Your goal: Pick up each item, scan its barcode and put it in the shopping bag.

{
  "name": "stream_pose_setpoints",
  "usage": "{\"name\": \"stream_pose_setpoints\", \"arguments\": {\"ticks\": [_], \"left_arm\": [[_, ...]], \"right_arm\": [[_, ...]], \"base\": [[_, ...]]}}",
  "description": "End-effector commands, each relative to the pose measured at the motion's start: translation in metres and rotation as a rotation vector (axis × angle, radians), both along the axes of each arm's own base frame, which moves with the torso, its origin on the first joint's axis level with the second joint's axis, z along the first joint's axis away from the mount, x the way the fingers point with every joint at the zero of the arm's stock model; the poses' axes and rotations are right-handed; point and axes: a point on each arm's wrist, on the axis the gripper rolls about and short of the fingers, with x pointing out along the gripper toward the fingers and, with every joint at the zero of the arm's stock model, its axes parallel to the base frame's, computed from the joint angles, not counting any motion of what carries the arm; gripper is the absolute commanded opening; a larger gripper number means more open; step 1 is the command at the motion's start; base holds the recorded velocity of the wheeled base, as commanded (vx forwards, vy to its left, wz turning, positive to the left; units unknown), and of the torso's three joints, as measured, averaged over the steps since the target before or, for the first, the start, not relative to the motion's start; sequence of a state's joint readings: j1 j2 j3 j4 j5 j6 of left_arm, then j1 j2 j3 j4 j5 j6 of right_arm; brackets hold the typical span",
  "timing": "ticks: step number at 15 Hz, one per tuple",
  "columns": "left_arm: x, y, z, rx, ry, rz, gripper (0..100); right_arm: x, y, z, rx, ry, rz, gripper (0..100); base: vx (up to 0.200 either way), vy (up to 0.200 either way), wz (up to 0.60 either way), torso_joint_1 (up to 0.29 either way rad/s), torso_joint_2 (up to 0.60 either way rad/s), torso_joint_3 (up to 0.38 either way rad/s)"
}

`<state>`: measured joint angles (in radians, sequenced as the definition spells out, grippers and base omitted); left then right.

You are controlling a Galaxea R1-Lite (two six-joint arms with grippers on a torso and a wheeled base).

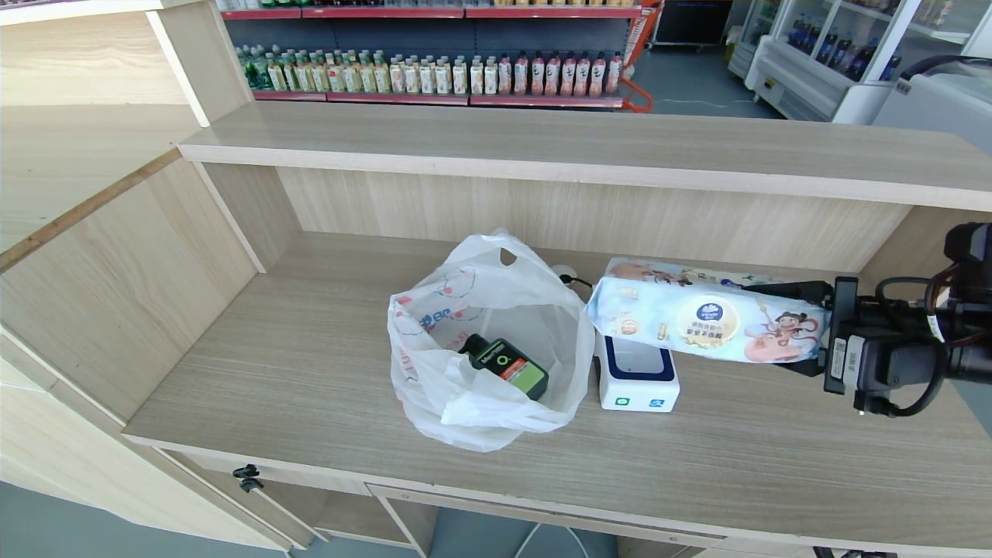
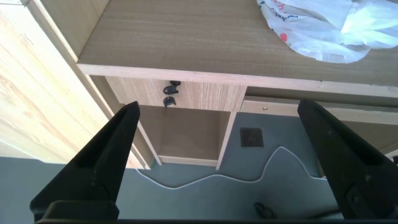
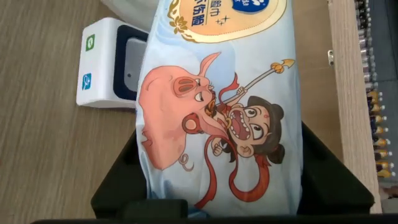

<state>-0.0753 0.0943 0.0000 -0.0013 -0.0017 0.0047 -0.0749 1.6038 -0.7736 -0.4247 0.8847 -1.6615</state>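
right gripper (image 1: 798, 329): clamped on one end of the wipes pack (image 1: 705, 319), a finger on either side; arm comes in from the right side of the table (image 1: 310, 364).
right gripper close up (image 3: 224, 174): dark fingers press both long edges of the pack (image 3: 217, 118), cartoon print facing the camera.
wipes pack: light blue soft pack, held level off the table, lying across the far end of the scanner (image 1: 639, 384); free end just beside the bag (image 1: 434, 310). Cannot tell if it touches the scanner.
scanner: small white box with a dark panel on top, flat on the table just right of the bag; in the right wrist view (image 3: 106, 68) it sits under and beside the pack.
bag: white plastic shopping bag, mouth open, mid table; one edge visible in the left wrist view (image 2: 323, 31).
bottle (image 1: 508, 364): black with a green label, lying tilted inside the bag.
left gripper (image 2: 217, 111): fingers spread wide, nothing between them, low in front of the table edge (image 2: 186, 37), apart from the bag.
drawer key (image 2: 169, 93): dark, on the table front under the top.
cable (image 2: 211, 180): white, loose on the floor below.
background: shelves of drinks (image 1: 434, 74), a cooler (image 1: 821, 54) far right.
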Motion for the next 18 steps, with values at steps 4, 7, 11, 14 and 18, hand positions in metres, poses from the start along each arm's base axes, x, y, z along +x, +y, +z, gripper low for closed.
{"name": "stream_pose_setpoints", "arguments": {"ticks": [4,7,11,14,18], "left_arm": [[0.0,0.0,0.0,0.0,0.001,0.0,100],[0.0,0.0,0.0,0.0,0.001,0.0,100],[0.0,0.0,0.0,0.0,0.001,0.0,100],[0.0,0.0,0.0,0.0,0.001,0.0,100],[0.0,0.0,0.0,0.0,0.001,0.0,100]], "right_arm": [[-0.074,0.026,0.078,0.534,0.354,-0.241,0],[-0.07,0.039,0.092,0.795,0.53,-0.437,0],[-0.121,0.044,0.097,0.828,0.573,-0.49,0],[-0.132,0.056,0.106,0.963,0.617,-0.585,0],[-0.151,0.078,0.102,0.99,0.635,-0.603,0]], "base": [[0.0,0.0,0.0,0.0,0.0,0.0],[0.0,0.0,0.0,0.0,0.0,0.0],[0.0,0.0,0.0,0.0,0.0,0.0],[0.0,0.0,0.0,0.0,0.0,0.0],[0.0,0.0,0.0,0.0,0.0,0.0]]}}
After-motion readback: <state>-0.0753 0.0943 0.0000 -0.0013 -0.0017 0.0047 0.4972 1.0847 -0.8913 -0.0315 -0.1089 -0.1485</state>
